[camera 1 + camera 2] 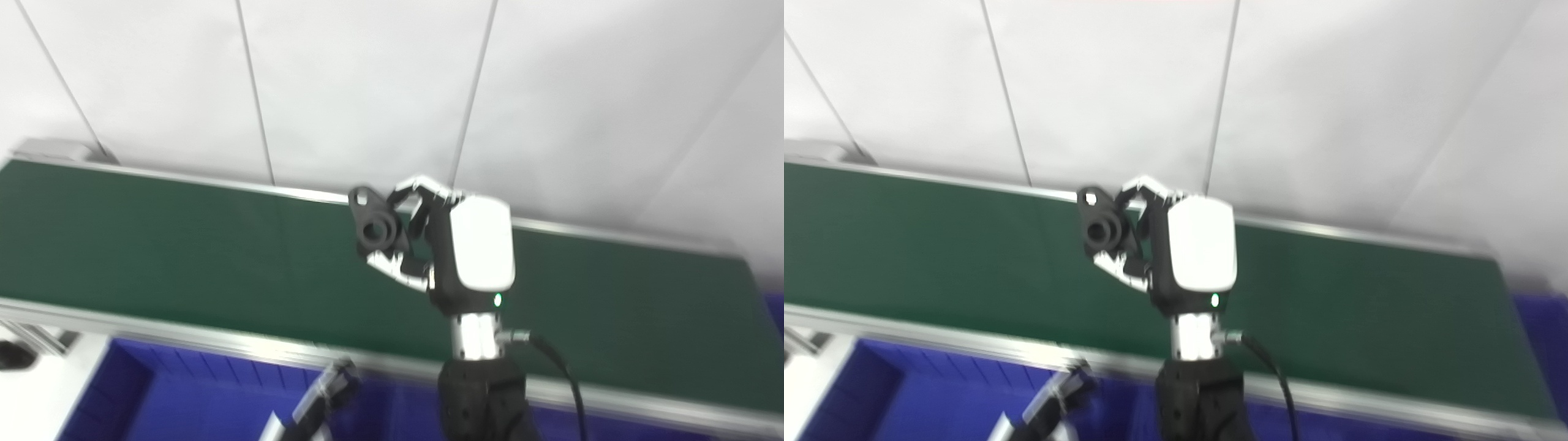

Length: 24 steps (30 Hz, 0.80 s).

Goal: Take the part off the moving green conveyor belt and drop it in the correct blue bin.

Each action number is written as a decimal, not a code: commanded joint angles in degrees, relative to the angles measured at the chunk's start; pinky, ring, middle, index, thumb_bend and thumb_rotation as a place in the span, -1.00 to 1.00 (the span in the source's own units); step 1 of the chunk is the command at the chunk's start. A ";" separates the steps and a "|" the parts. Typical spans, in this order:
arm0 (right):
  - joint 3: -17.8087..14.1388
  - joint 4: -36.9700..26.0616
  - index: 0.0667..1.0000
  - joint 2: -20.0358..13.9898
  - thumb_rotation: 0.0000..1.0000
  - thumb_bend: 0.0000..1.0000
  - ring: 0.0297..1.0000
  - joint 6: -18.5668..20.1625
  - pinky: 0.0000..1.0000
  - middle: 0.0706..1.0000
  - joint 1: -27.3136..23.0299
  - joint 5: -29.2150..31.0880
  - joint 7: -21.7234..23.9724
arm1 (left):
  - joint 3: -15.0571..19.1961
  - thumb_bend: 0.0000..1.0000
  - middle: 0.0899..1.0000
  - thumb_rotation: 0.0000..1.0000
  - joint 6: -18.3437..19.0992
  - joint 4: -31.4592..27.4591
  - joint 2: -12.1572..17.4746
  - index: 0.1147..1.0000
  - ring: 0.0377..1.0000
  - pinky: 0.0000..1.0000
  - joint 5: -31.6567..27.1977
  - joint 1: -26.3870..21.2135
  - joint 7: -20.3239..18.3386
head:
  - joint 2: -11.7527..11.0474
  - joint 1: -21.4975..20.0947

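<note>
Now, in your left eye view, the right hand [453, 245] pinches the black part [375, 225] above the green belt [184, 245]. Your right eye view shows the blue bin [937, 392] near; the blurred left hand's [1059, 392] grip is unclear.

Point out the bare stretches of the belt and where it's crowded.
The green conveyor belt is bare from its left end up to the right robot hand, and again from that hand to its right end. It is crowded mid-belt, where the hand holds the black part. The left robot hand sits over the blue bin.
</note>
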 commanded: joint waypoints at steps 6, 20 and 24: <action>-4.58 -14.44 -0.11 -0.58 -0.69 0.00 -0.75 -1.81 -0.81 -0.63 13.00 -2.59 5.32 | 2.17 0.28 0.76 1.00 5.63 -8.82 -0.19 0.94 0.80 0.78 -2.57 0.56 -3.06 | 4.35 -4.93; -9.50 -14.91 -0.11 -1.35 -0.70 0.00 -0.71 -7.58 -0.76 -0.60 38.42 -0.66 -1.93 | 8.01 0.04 0.77 1.00 11.18 -10.14 3.75 0.96 0.81 0.81 -6.80 -3.51 -9.00 | 5.35 -11.20; -9.30 -8.82 -0.11 -2.13 -0.71 0.01 -0.69 -6.07 -0.75 -0.58 40.96 -3.79 -0.43 | 9.02 0.15 0.78 1.00 11.70 -9.77 4.01 0.95 0.81 0.79 -6.63 -3.84 -9.91 | 5.53 -11.82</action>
